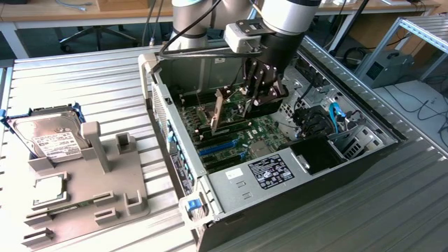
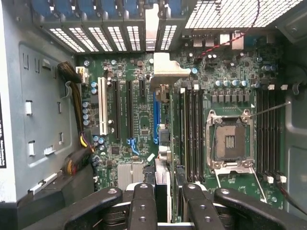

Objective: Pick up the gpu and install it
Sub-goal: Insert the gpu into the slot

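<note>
My gripper [image 1: 260, 100] reaches down into the open computer case [image 1: 157, 100] and is shut on the gpu [image 1: 234, 113], a thin dark card held upright on its edge. The card's bracket [image 1: 219, 107] points toward the case's rear wall. In the wrist view the gpu [image 2: 165, 72] shows edge-on between my black fingers [image 2: 142, 201], with the gripper [image 2: 165, 194] straddling it. It runs along the long blue slot [image 2: 155, 120] on the motherboard. Whether its lower edge touches that slot I cannot tell.
To the exterior view's left, a grey fixture [image 1: 91, 178] holds a silver hard drive [image 1: 49, 134] and a processor chip [image 1: 49, 190]. Inside the case are the power supply [image 1: 269, 170], cables [image 1: 318, 123], the bare processor socket [image 2: 230, 141] and black expansion slots [image 2: 129, 112].
</note>
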Tool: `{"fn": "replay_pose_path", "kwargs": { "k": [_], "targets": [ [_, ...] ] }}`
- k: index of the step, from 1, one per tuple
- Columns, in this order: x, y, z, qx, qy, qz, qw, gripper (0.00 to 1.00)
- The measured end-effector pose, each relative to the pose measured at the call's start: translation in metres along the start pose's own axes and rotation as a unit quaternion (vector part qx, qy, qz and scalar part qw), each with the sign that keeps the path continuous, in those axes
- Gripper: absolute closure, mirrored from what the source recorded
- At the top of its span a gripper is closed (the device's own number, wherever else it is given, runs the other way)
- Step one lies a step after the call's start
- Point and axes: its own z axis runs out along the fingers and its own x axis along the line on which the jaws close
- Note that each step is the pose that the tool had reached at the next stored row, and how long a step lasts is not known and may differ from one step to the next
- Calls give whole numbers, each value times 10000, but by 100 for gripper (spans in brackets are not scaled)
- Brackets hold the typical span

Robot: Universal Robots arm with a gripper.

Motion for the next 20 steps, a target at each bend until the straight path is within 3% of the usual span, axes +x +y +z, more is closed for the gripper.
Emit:
{"fn": "replay_pose_path", "kwargs": {
  "k": [20],
  "targets": [
    [9, 183, 106, 0, 0, 0, 10000, 73]
  ]
}}
